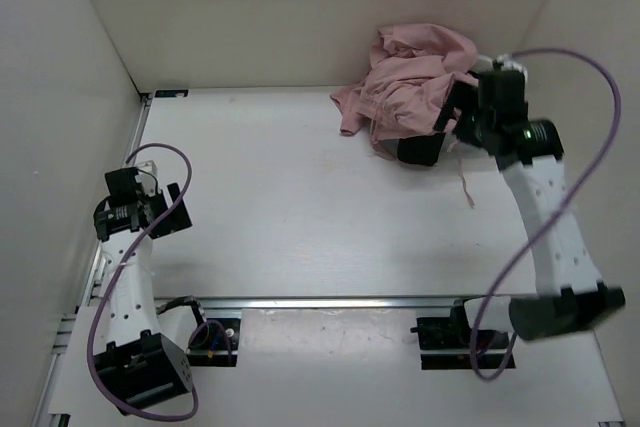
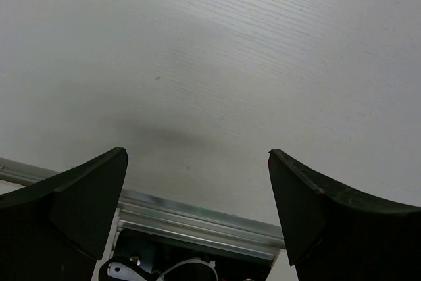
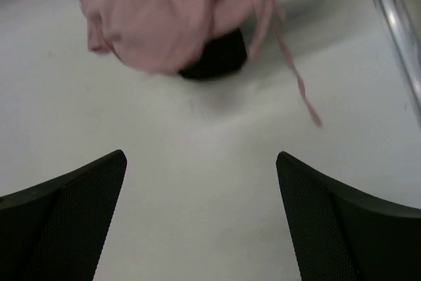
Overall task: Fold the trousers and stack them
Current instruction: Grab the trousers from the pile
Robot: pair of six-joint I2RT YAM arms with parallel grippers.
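Both stand spread, empty: my right gripper point(image 3: 201, 155) hovers by the crumpled dusty-pink thin-fabric trousers point(image 1: 400, 77), my left gripper point(image 2: 197, 153) well apart; grasping comes next.

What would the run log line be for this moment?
trousers: crumpled, far right | right gripper: open, empty, near trousers | left gripper: open, empty
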